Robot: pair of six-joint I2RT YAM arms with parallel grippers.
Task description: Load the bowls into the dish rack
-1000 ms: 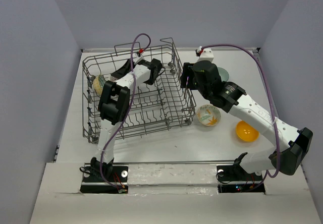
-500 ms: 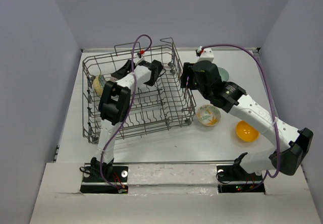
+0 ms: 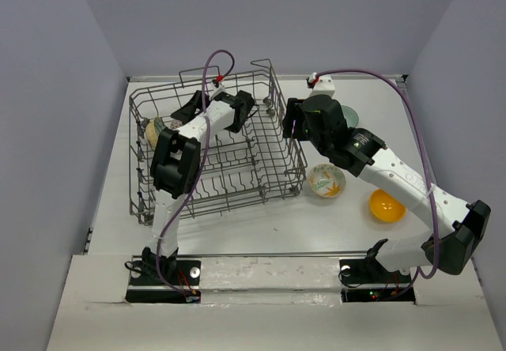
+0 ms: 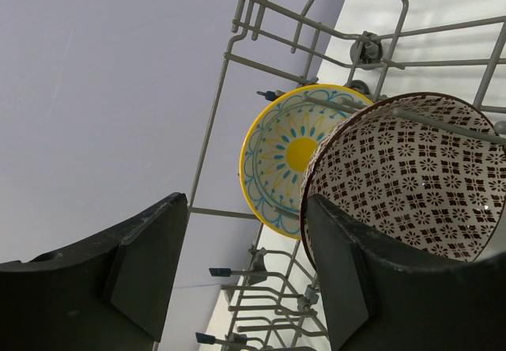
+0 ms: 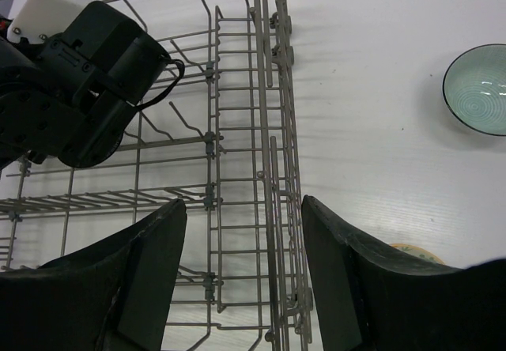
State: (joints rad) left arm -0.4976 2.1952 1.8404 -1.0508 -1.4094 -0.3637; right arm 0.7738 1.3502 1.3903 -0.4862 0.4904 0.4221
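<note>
Now two bowls (image 4: 288, 157) in one rack (image 3: 237, 179), three on table (image 3: 261, 224), left claw (image 4: 245, 236) and right claw (image 5: 241, 224) spread

I see the dish rack (image 3: 237, 179) on the left half of the bench (image 3: 261, 226), with the floral bowl (image 4: 288, 157) and brown-patterned bowl (image 4: 403, 181) tilted inside. The teal bowl (image 5: 478, 88), leaf bowl (image 3: 326, 180) and orange bowl (image 3: 387, 205) sit upright on the right half.

Light bright, even, diffuse in all 3 views; shadows soft and faint under the dish rack (image 3: 217, 141). Left gripper (image 4: 245, 209): fingers (image 4: 142, 272) near-black, surface detail lost; brown-patterned bowl (image 4: 411, 177) just beyond them sharp. Right gripper (image 5: 243, 205): white table (image 5: 364, 145) ahead of it nearly washed out, rack wires crisp. No motion blur.
</note>
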